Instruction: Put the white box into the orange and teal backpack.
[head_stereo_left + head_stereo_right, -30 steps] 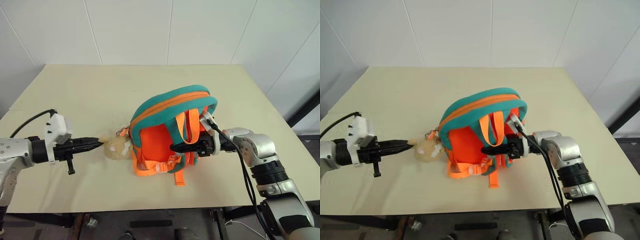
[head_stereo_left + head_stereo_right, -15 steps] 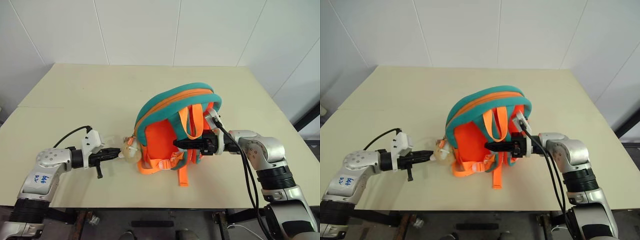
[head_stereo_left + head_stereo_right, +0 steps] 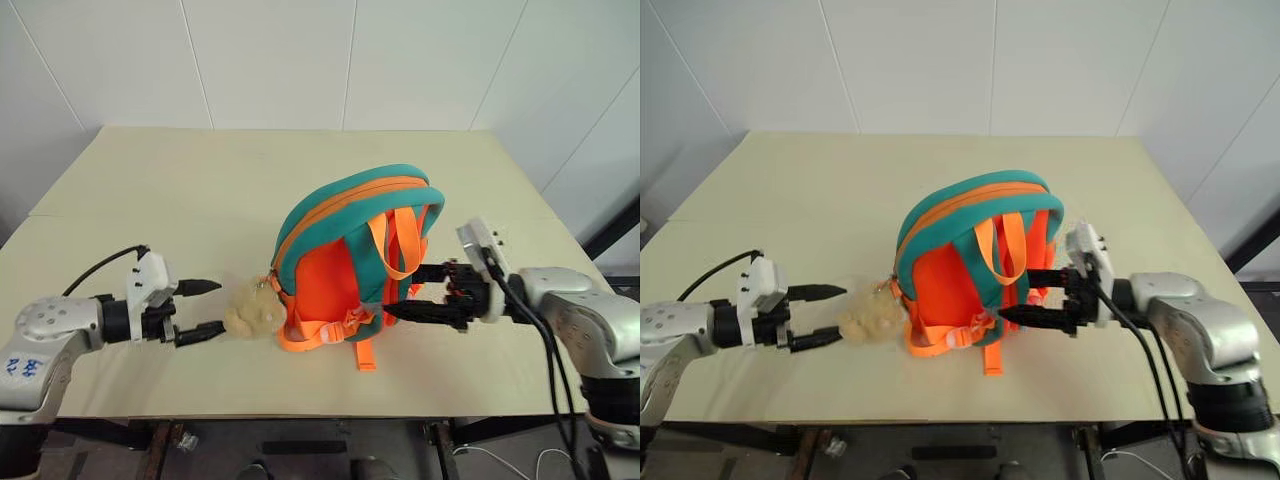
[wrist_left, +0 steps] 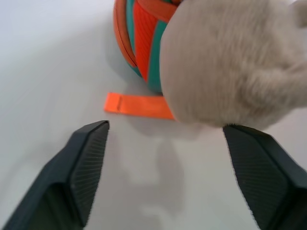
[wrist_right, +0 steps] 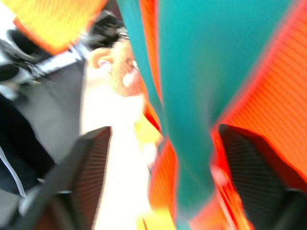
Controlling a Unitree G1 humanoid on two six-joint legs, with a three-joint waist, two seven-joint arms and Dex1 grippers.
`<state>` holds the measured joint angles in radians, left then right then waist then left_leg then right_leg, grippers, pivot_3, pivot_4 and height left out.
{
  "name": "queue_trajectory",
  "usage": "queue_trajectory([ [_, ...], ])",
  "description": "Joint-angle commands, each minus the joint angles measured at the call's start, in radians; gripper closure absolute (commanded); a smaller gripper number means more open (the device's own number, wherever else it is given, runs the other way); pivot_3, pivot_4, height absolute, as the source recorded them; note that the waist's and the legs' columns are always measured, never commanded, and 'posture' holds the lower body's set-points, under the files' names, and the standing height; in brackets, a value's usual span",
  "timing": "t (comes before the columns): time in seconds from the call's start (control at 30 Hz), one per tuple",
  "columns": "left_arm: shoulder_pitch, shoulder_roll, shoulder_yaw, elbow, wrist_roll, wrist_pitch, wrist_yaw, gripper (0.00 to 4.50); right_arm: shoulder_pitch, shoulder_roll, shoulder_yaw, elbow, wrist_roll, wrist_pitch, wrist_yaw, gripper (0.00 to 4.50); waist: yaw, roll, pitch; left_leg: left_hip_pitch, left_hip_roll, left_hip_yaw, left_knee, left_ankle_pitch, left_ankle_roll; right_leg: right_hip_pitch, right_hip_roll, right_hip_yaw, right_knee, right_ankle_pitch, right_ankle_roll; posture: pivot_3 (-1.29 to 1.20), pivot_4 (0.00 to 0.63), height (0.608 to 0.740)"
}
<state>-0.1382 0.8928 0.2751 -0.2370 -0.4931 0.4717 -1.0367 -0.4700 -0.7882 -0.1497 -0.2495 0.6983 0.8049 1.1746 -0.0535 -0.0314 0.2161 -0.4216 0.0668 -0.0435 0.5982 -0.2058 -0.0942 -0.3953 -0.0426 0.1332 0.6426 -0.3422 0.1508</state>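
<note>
Beige table point(image 3: 150, 190): one orange and teal backpack point(image 3: 345, 255), two spread, empty claws, left claw point(image 3: 205, 308), right claw point(image 3: 415, 292).

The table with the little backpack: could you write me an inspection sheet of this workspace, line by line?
Surface: pale beige table, bare around the bag.
Job's things: orange and teal backpack stands upright mid-table, zip closed, straps facing the robot; tan plush charm lies beside it on the robot's left. White box: nothing seen.
Clutter: nothing seen.
Grippers: left gripper open, fingers either side of the charm's near edge, not gripping. Right gripper open at the bag's strap side, holding nothing.
Cables: black cable loops over the left wrist; another runs along the right arm.
Surroundings: white panelled walls.
</note>
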Motion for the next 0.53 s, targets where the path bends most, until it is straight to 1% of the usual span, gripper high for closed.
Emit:
queue_trajectory([
  [0.03, 0.024, 0.007, 0.06, -0.062, -0.033, 0.014, 0.02, 0.0, 0.056, -0.051, -0.074, -0.026, -0.004, -0.072, 0.019, 0.03, 0.0, 0.0, 0.0, 0.0, 0.0, 0.0, 0.0, 0.0, 0.0, 0.0, 0.0, 0.0, 0.0, 0.0, 0.0, 0.0, 0.15, 0.74],
  [0.13, -0.014, -0.006, 0.069, -0.03, -0.064, 0.009, 0.015, 0.0, 0.068, -0.027, -0.101, 0.106, -0.094, -0.229, -0.031, 0.03, -0.001, 0.0, 0.0, 0.001, 0.0, 0.0, 0.001, 0.0, 0.0, 0.0, 0.0, 0.0, 0.0, 0.0, 0.0, 0.0, 0.15, 0.74],
  [0.23, -0.057, -0.015, 0.06, -0.017, -0.088, 0.02, 0.011, 0.0, 0.062, -0.034, -0.107, 0.183, -0.14, -0.328, -0.031, 0.03, -0.002, 0.0, 0.0, 0.001, 0.0, 0.001, 0.004, 0.0, 0.001, 0.002, 0.0, 0.0, -0.002, 0.001, -0.001, 0.0, 0.15, 0.74],
  [0.4, -0.053, -0.017, 0.023, -0.021, -0.083, 0.014, -0.006, 0.0, 0.109, -0.049, -0.118, 0.177, -0.155, -0.405, -0.012, 0.03, -0.004, 0.0, 0.0, 0.001, 0.0, 0.002, 0.003, 0.0, 0.001, 0.001, 0.0, 0.001, 0.0, 0.002, 0.0, 0.0, 0.15, 0.74],
  [0.53, -0.049, -0.008, 0.023, -0.046, -0.102, 0.043, -0.001, 0.0, 0.125, -0.062, -0.119, 0.153, -0.153, -0.413, -0.011, 0.03, -0.003, 0.0, 0.0, 0.001, 0.0, 0.001, 0.001, 0.0, 0.0, 0.001, 0.0, 0.001, 0.0, 0.002, 0.001, 0.0, 0.15, 0.74],
])
